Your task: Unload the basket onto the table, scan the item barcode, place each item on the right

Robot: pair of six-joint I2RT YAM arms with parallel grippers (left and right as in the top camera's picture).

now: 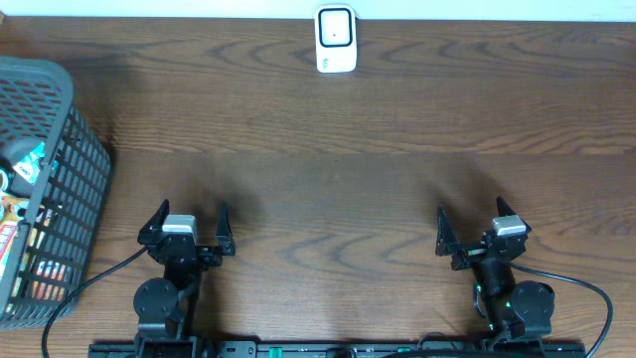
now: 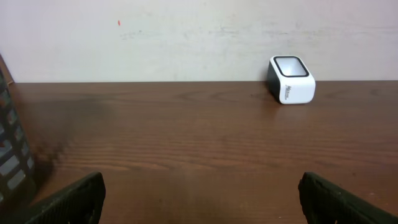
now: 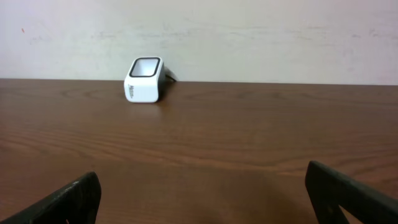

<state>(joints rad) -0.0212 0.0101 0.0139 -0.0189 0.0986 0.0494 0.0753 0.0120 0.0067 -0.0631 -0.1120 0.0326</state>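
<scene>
A white barcode scanner [image 1: 336, 40] with a dark window stands at the table's far edge, also seen as the scanner [image 2: 291, 79] in the left wrist view and the scanner [image 3: 145, 79] in the right wrist view. Packaged items [image 1: 22, 224] lie inside a dark mesh basket [image 1: 75, 169] at the left edge; no single item is out on the table. My left gripper [image 1: 189, 225] stands open near the front left, nothing between its fingers. My right gripper [image 1: 476, 225] is open at the front right, likewise holding nothing. Both point toward the scanner.
The basket's wall [image 2: 11, 152] shows at the left edge of the left wrist view. A pale wall rises behind the brown wooden table [image 1: 338, 189]. Cables run from both grippers out to the sides and down to the front edge.
</scene>
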